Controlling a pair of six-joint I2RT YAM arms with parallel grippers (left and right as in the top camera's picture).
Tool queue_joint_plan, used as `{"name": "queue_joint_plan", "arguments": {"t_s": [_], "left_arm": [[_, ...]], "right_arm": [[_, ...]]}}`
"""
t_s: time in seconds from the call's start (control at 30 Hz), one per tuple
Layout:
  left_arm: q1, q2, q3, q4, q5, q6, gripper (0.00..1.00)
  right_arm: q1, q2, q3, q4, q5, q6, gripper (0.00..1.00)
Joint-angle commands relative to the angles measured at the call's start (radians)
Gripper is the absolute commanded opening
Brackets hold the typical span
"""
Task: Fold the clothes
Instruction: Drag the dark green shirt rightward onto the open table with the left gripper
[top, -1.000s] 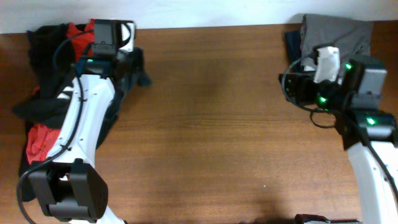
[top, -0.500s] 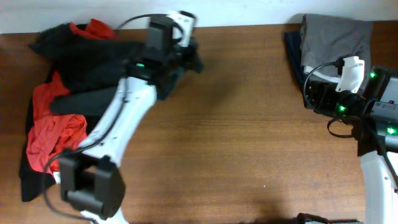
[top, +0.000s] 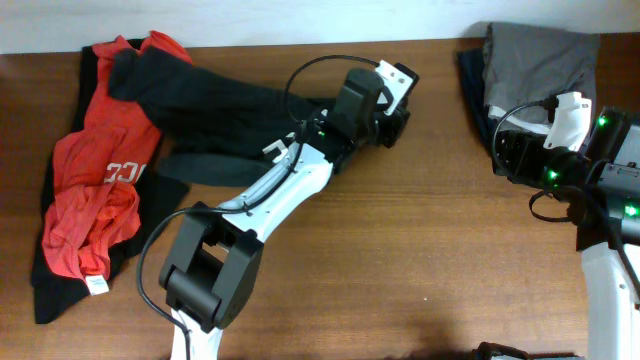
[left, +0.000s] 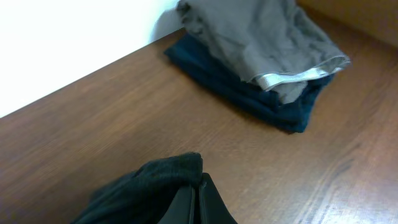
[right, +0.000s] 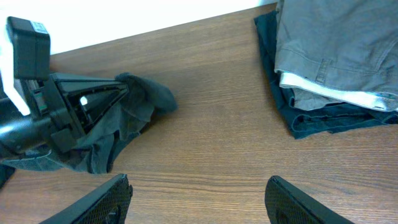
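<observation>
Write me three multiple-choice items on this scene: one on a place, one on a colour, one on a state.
1. In the overhead view, where on the table is the folded stack?
A. top right corner
B. centre
C. bottom left edge

2. What colour is the stack's top garment?
A. red
B. grey
C. yellow

3. What is the left claw doing?
A. open over bare wood
B. open above the stack
C. shut on the black shirt

Answers:
1 A, the stack sits at the table's top right end.
2 B, the grey garment lies on a dark blue garment.
3 C, the left wrist view shows dark cloth pinched in it.
</observation>
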Motion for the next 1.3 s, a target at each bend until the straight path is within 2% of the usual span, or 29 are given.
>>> {"name": "queue_joint_plan", "arguments": {"t_s": [0.0, 0.1, 0.3, 0.43, 0.67, 0.7, 0.73, 0.77, 0.9, 0.97, 1.03, 1.13, 1.2, 1.27], "left_arm": [[-0.011, 0.004, 0.016, 0.019, 0.136, -0.017, 0.01], [0.0, -0.002, 0.057, -0.033, 0.14, -0.068, 0.01], [0.001, -0.009, 0.227, -0.156, 0.212, -0.067, 0.01], [0.001, -0.009, 0.298, -0.128, 0.251, -0.076, 0.01], [-0.002, -0.008, 0.302, -0.058, 0.251, -0.108, 0.02], [-0.003, -0.008, 0.302, -0.057, 0.251, -0.108, 0.08], [-0.005, -0.008, 0.302, -0.047, 0.25, -0.107, 0.29], [-0.004, -0.009, 0.302, -0.043, 0.25, -0.096, 0.41], [0.058, -0.023, 0.337, -0.121, 0.25, -0.077, 0.66], [0.11, -0.039, 0.361, -0.204, 0.25, -0.077, 0.72], [0.215, -0.064, 0.391, -0.359, 0.25, -0.062, 0.77], [0.322, -0.085, 0.396, -0.499, 0.247, -0.029, 0.84], [0.418, -0.087, 0.395, -0.62, 0.243, -0.027, 0.87], [0.487, -0.084, 0.395, -0.719, 0.232, 0.002, 0.97]], "right_arm": [[-0.007, 0.022, 0.019, 0.008, 0.027, -0.002, 0.73], [-0.007, 0.045, 0.019, 0.008, 0.027, -0.002, 0.74], [-0.008, 0.068, 0.019, 0.031, 0.053, -0.002, 0.74], [-0.018, 0.068, 0.019, 0.061, 0.053, 0.029, 0.74], [-0.072, 0.068, 0.019, 0.062, 0.048, 0.047, 0.75], [-0.074, 0.068, 0.019, 0.062, 0.048, 0.047, 0.75], [-0.074, 0.068, 0.019, 0.062, 0.048, 0.046, 0.75], [-0.074, 0.068, 0.019, 0.062, 0.048, 0.046, 0.74], [-0.073, 0.068, 0.019, 0.055, 0.048, 0.046, 0.74], [-0.072, 0.068, 0.019, 0.05, 0.042, 0.045, 0.74], [-0.07, 0.068, 0.019, 0.043, -0.016, 0.029, 0.74], [-0.039, 0.072, 0.019, 0.034, -0.072, -0.046, 0.74], [0.029, 0.095, 0.019, 0.033, -0.062, -0.071, 0.74], [0.101, 0.13, 0.019, 0.034, -0.011, -0.048, 0.76]]}}
